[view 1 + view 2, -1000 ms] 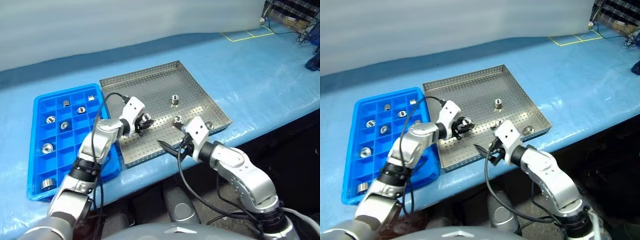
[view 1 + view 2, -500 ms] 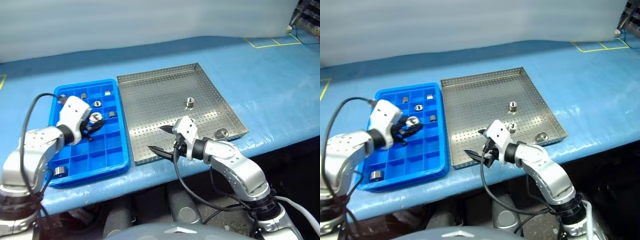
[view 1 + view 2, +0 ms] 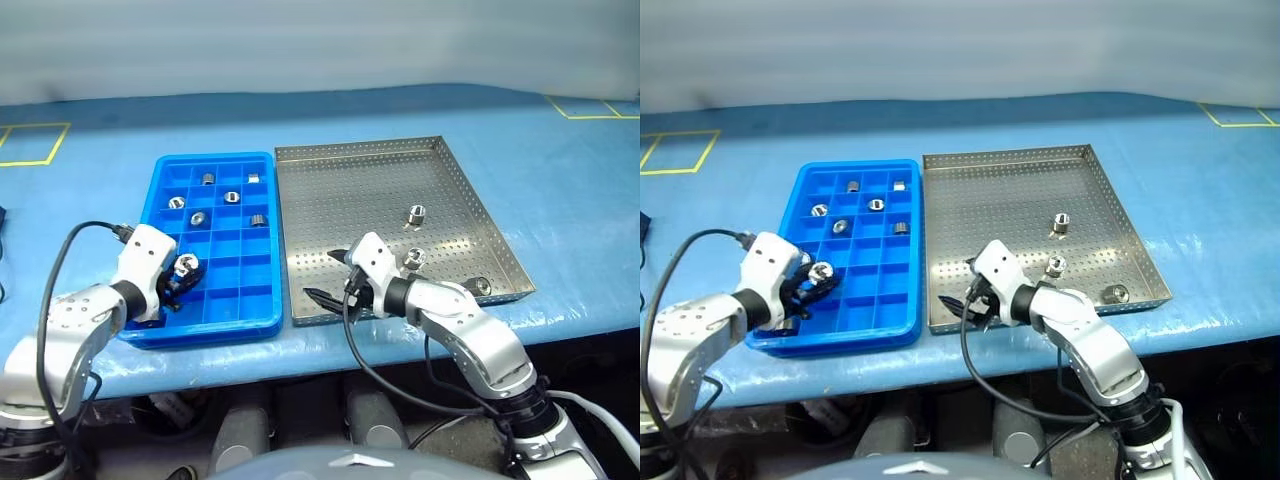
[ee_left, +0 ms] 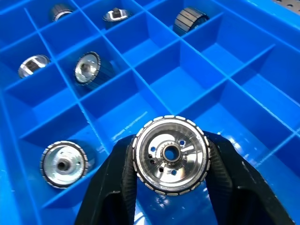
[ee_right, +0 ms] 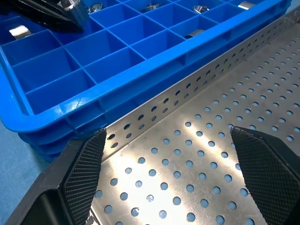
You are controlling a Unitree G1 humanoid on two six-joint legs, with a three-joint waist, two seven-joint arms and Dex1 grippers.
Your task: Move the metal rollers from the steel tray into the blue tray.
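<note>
**Ann:** While the left gripper (image 4: 171,187) hangs over the near-left part of the blue tray (image 3: 268,322), look what's between its black fingers (image 4: 112,187): a ribbed metal roller (image 4: 170,154), pinched on both sides, hub hole facing the wrist camera.

**Bo:** Held above the compartments, then, not resting in one?

**Ann:** That's how the wrist view reads. Beneath it, one roller (image 4: 63,164) lies in a cell just beside the gripper, and more sit in cells further up the tray.

**Bo:** And the right gripper (image 5: 168,164)?

**Ann:** Jaws spread wide, nothing between them, low over the near-left corner of the steel tray (image 3: 450,150), close to the rim that runs beside the blue tray.

**Bo:** What's left in the steel tray?

**Ann:** Three pieces on the perforated floor: one (image 3: 417,214) mid-right, one (image 3: 415,258) nearer the right arm, one (image 3: 482,286) by the near-right rim.
</note>
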